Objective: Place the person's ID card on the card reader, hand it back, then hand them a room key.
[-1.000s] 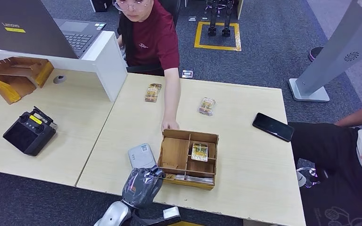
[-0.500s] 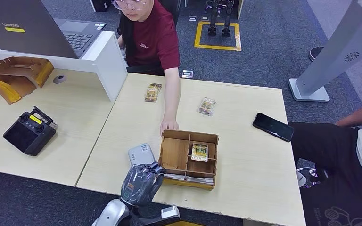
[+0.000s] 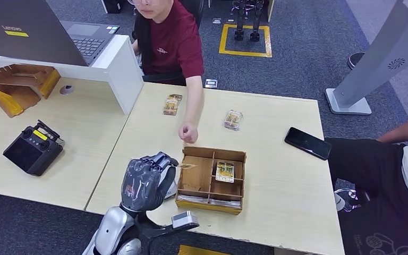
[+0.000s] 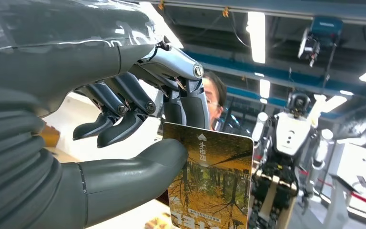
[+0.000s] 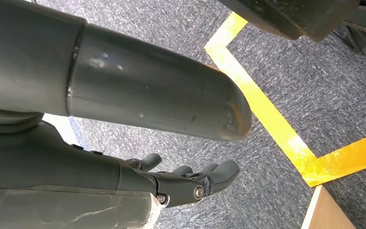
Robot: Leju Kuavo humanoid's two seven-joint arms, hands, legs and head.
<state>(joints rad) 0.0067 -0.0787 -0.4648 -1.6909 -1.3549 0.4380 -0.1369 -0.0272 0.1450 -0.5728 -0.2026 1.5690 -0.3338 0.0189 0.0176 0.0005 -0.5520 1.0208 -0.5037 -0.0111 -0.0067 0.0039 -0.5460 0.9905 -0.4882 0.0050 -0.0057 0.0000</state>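
Observation:
My left hand (image 3: pixel 143 183) is raised above the table's near edge, just left of the wooden box (image 3: pixel 196 174). It pinches a card with an autumn-forest print (image 4: pixel 209 186) between the thumb and a finger, held upright; the card's edge (image 3: pixel 187 166) points at the box. The card reader lies hidden under that hand. A similar card (image 3: pixel 224 171) lies in a box compartment. The person in a red shirt (image 3: pixel 170 42) holds a loosely closed hand (image 3: pixel 189 133) just beyond the box. My right hand (image 5: pixel 186 183) hangs over the floor, fingers loosely extended, holding nothing.
Two more cards (image 3: pixel 172 104) (image 3: pixel 233 119) lie on the far side of the table, and a black phone (image 3: pixel 307 143) at the right. A black controller (image 3: pixel 33 149) sits on the left desk in front of a white divider (image 3: pixel 122 69). Another person (image 3: pixel 398 159) sits at the right edge.
My left hand has risen from the card reader and shifted left, now holding the card up. The person's hand has drawn back from the box's corner.

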